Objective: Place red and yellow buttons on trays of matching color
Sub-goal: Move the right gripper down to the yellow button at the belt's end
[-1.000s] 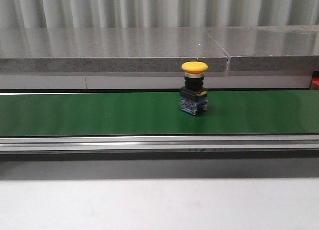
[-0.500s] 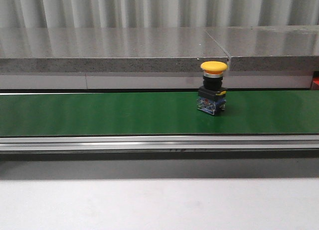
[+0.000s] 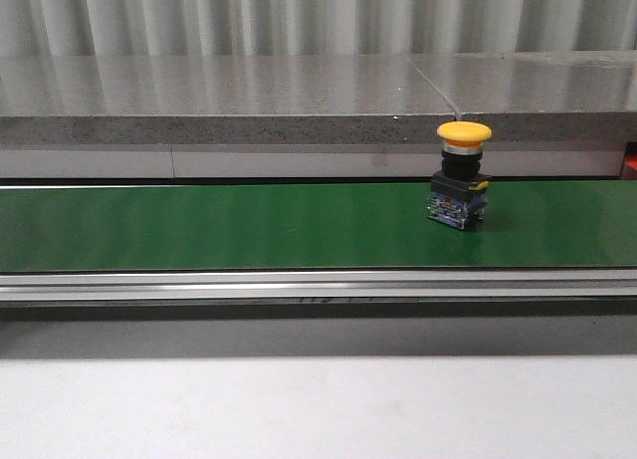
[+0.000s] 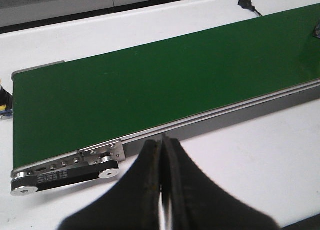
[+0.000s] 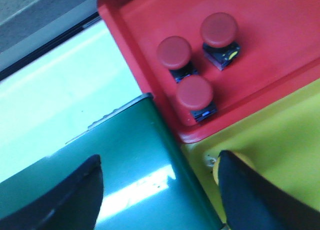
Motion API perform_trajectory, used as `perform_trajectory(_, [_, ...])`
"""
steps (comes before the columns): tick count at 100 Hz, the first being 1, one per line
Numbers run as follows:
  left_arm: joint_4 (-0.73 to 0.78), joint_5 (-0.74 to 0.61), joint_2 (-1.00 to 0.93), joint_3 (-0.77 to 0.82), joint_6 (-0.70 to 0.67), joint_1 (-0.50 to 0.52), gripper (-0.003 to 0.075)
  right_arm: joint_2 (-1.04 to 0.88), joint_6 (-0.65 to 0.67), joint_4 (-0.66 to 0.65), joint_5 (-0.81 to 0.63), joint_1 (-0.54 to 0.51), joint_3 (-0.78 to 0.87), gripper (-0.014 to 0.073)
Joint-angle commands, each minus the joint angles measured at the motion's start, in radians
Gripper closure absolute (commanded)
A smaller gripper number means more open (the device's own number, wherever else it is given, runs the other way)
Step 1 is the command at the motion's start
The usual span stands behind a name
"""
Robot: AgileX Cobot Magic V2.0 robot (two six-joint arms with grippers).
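Observation:
A yellow button (image 3: 461, 175) with a black and blue base stands upright on the green conveyor belt (image 3: 219, 225), right of centre. In the right wrist view, three red buttons (image 5: 195, 93) sit in the red tray (image 5: 280, 50), with the yellow tray (image 5: 285, 140) beside it. My right gripper (image 5: 160, 190) is open over the belt's end by both trays, nothing between its fingers. A sliver of yellow (image 5: 216, 172) shows behind one finger. My left gripper (image 4: 162, 140) is shut on nothing above the white table, near the belt's other end.
A grey stone ledge (image 3: 249, 96) runs behind the belt and a metal rail (image 3: 299, 285) along its front. The belt's roller end (image 4: 65, 167) lies near my left gripper. A black cable plug (image 4: 248, 4) rests on the white table beyond the belt.
The yellow button has travelled to the right along the belt, still upright. No gripper shows in the front view at any of the three moments.

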Motion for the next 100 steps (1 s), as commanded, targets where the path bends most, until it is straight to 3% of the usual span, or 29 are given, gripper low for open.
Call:
perform_trajectory(1, [-0.022,-0.078,0.004,-0.025,-0.004,-0.006,0.0741,-0.068,-0.023,-0.002,-0.023,0.031,-0.011,0.0095])
perform_trajectory(65, [-0.022,-0.078,0.004,-0.025,-0.004,-0.006,0.0741,-0.098,-0.072,-0.002,0.168,0.306,-0.007,0.0095])
perform_trajectory(100, [-0.022,-0.078,0.004,-0.025,-0.004,-0.006,0.0741,-0.019,-0.285,0.000,0.221,0.466,-0.008,0.0095])
